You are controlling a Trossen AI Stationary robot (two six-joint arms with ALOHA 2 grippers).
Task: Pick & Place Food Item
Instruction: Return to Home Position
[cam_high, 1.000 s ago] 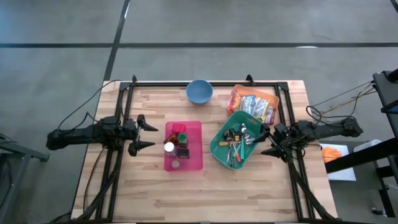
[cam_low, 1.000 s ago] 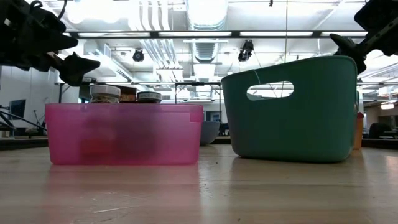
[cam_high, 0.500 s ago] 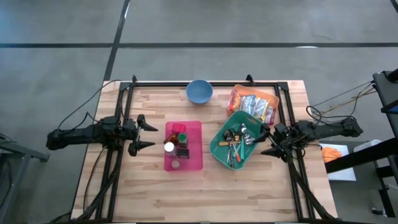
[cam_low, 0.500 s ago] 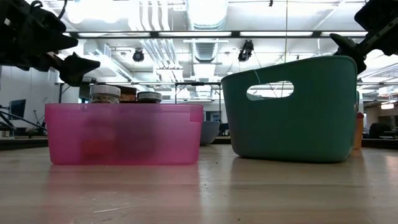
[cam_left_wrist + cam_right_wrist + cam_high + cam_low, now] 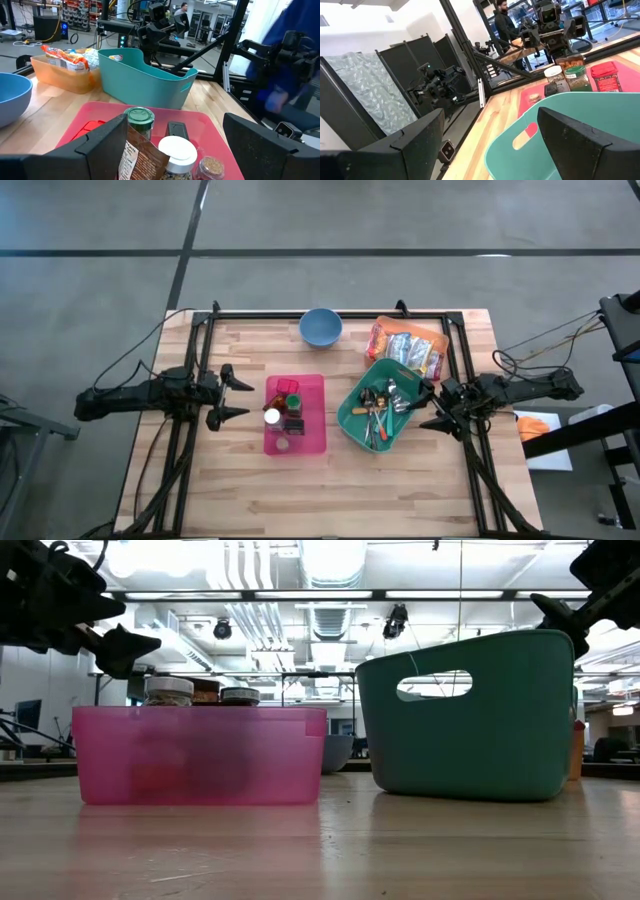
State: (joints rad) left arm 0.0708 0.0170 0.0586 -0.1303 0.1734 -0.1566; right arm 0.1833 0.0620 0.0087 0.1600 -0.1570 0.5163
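Note:
Food packets (image 5: 405,350) lie in an orange bin (image 5: 436,342) at the table's far right; the left wrist view shows them too (image 5: 65,55). A teal bin (image 5: 356,423) holds cutlery. Spice jars (image 5: 140,120) stand in a pink bin (image 5: 312,442) at mid table. My left gripper (image 5: 245,398) hovers open just left of the pink bin, pointing level at it. Beside the teal bin's right rim, my right gripper (image 5: 424,405) hovers open. Neither has anything between its fingers.
A blue bowl (image 5: 320,327) sits at the far edge, mid table. Black frame rails (image 5: 200,350) run along the table's left, right and far sides. Bare wood (image 5: 330,490) lies toward the near edge. A person in blue (image 5: 285,55) stands beyond the table.

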